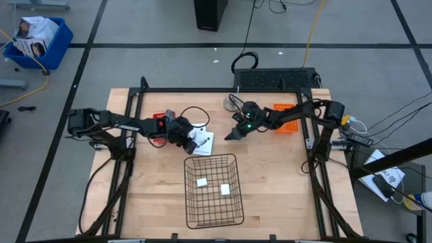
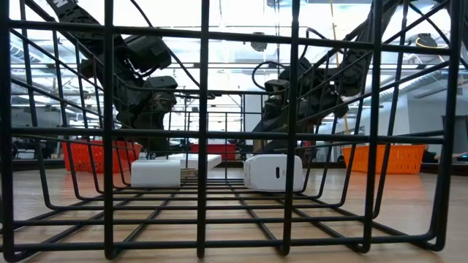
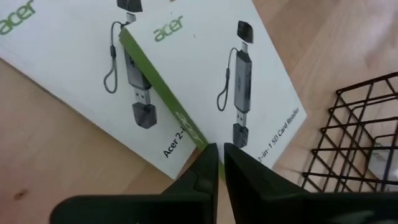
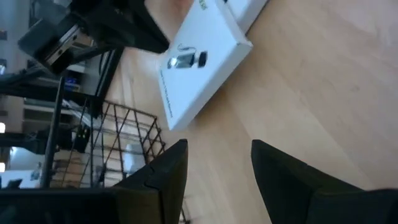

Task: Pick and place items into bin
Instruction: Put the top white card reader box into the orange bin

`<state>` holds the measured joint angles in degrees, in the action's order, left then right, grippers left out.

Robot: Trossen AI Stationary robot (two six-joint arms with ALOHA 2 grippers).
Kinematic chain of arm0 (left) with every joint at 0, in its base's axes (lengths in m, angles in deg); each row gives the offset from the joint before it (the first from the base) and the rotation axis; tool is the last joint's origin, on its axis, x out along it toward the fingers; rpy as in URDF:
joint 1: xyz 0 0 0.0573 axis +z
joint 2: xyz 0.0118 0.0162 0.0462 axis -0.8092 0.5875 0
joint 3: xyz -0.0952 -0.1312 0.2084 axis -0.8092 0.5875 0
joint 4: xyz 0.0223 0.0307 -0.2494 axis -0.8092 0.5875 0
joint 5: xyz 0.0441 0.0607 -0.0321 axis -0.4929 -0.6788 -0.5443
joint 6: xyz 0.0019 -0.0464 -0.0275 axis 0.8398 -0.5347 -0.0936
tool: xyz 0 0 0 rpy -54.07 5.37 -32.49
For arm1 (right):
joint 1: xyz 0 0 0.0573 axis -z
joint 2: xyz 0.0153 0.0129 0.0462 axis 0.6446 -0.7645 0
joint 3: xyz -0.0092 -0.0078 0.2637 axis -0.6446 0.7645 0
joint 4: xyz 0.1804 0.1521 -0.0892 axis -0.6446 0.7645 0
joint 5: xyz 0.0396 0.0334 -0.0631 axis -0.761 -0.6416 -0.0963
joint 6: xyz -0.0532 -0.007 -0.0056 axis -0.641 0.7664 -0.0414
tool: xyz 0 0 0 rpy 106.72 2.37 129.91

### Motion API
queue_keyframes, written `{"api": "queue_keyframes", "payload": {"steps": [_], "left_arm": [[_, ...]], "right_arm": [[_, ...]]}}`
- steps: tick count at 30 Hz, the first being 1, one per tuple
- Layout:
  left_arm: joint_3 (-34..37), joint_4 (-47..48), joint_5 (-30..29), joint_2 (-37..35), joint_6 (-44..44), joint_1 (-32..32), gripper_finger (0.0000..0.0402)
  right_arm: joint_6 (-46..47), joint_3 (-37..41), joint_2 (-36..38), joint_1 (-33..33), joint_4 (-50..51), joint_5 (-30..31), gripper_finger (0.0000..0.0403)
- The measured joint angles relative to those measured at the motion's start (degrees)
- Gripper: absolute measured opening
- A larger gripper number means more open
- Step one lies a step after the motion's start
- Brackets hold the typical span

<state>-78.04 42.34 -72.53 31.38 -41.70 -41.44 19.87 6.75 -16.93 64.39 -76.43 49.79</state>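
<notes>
Blocks [image 2: 155, 173] behind basket [image 1: 214, 191] wires, packets [image 3: 205, 68] cropped

- You have a light wooden table [image 1: 270, 182] on a grey floor crossed by dark lines.
- An orange tray [image 1: 287, 118] sits near its far edge.
- A blue bin [image 1: 39, 42] of boxes stands on the floor, well apart.

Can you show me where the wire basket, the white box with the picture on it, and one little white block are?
wire basket [image 1: 233, 159], high view, its right rim.
white box [image 3: 205, 68], left wrist view, its printed top.
white block [image 2: 155, 174], low view, its front face.
</notes>
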Motion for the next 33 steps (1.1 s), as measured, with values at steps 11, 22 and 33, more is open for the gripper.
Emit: {"api": "queue_keyframes", "payload": {"steps": [11,22,33], "left_arm": [[0.0,2.6,6.9,-7.0,0.5,0.3,0.0031],[-0.1,0.2,6.3,-16.6,2.5,0.6,0.0030],[-0.1,-10.3,13.1,-6.8,5.0,1.8,0.0030]], "right_arm": [[-0.9,0.0,-0.5,0.1,-0.8,0.1,0.0169],[-1.2,0.0,-0.5,0.1,-0.8,0.2,0.0169],[-1.3,0.0,-0.5,0.1,-0.9,0.3,0.0169]]}}
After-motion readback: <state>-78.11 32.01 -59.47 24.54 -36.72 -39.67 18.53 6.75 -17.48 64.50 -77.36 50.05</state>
